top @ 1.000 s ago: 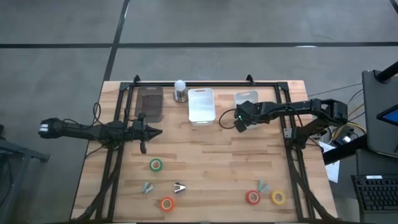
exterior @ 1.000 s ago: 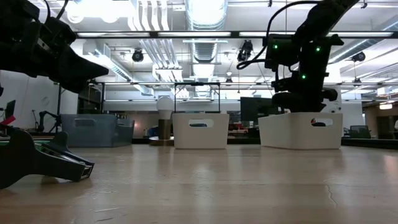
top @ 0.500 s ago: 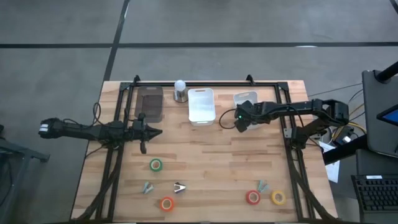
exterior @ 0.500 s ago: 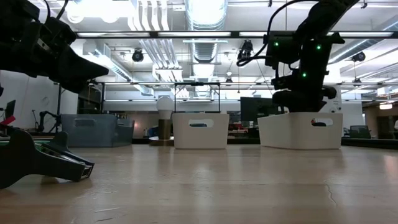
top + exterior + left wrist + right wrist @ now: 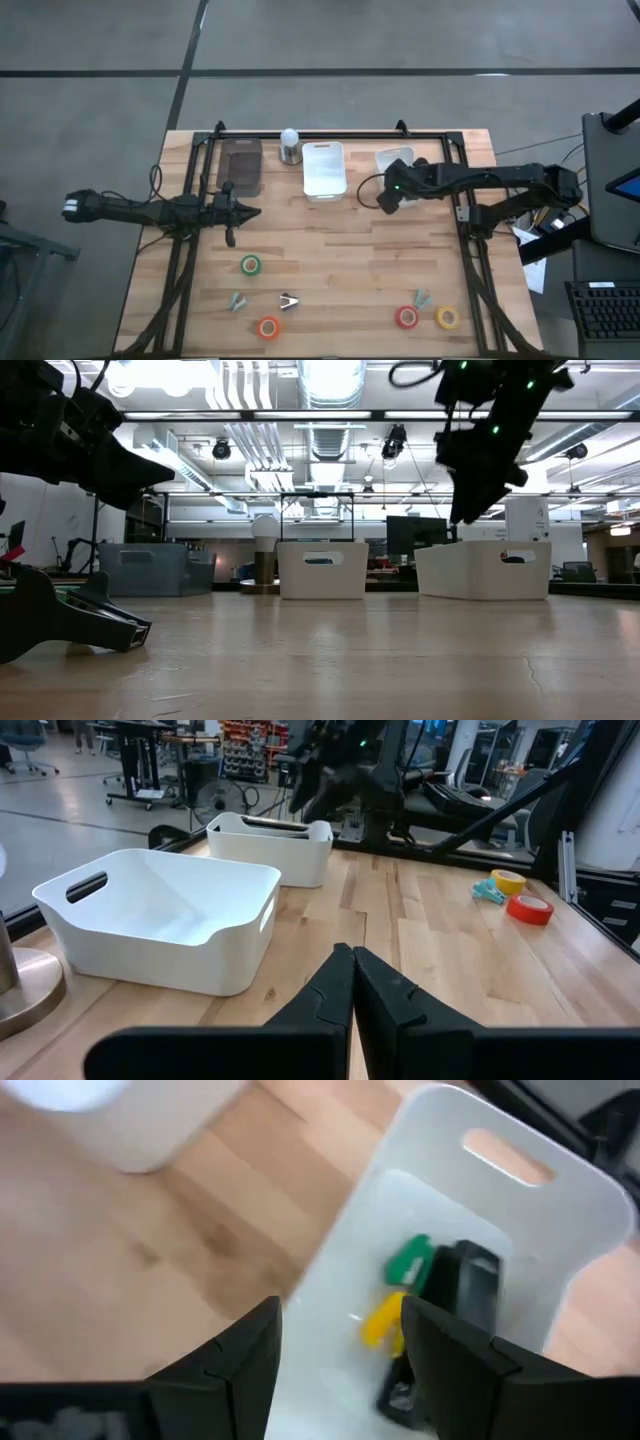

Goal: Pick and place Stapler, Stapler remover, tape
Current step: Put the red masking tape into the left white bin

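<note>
Nearby, a white bin (image 5: 323, 169) and grey bin (image 5: 240, 165) flank a metal cylinder (image 5: 289, 146).

I can read no text, label, brand or number anywhere from my feeds. The bins, tape rolls and counter show no lettering I can make out, and the shelves and screens in the room beyond are too far off for me to read anything on them.
</note>
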{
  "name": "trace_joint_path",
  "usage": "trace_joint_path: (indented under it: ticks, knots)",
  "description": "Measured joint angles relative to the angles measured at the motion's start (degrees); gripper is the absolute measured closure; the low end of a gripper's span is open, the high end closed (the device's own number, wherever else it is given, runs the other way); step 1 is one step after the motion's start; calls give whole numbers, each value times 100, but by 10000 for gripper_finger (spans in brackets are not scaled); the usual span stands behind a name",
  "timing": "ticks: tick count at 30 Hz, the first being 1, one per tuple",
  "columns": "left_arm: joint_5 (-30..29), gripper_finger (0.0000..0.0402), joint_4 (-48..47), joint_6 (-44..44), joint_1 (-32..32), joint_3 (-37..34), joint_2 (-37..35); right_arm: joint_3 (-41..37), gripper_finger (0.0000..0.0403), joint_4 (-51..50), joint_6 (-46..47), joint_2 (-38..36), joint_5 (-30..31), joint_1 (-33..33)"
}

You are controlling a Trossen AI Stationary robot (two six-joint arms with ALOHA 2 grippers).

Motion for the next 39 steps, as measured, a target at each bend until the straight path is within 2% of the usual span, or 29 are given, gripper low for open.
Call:
trace_joint_path:
  ticks: [7,14,20,24,30,39]
  knots:
    - [-1,390,0,-2,1,1,0,0,200,19,-190,-601,-842,689]
    - [-1,390,0,-1,1,1,0,-2,202,63,-308,-672,-1882,1974]
    - [0,390,0,0,0,2,0,-4,202,352,-344,-173,-1935,3397]
    - [-2,390,-2,-2,1,0,0,7,202,595,198,165,-1937,4070]
    - [-2,390,-2,-2,1,2,0,275,202,610,893,699,-1968,4720]
    - [-2,390,-2,-2,1,0,0,823,202,434,906,1643,-2012,5204]
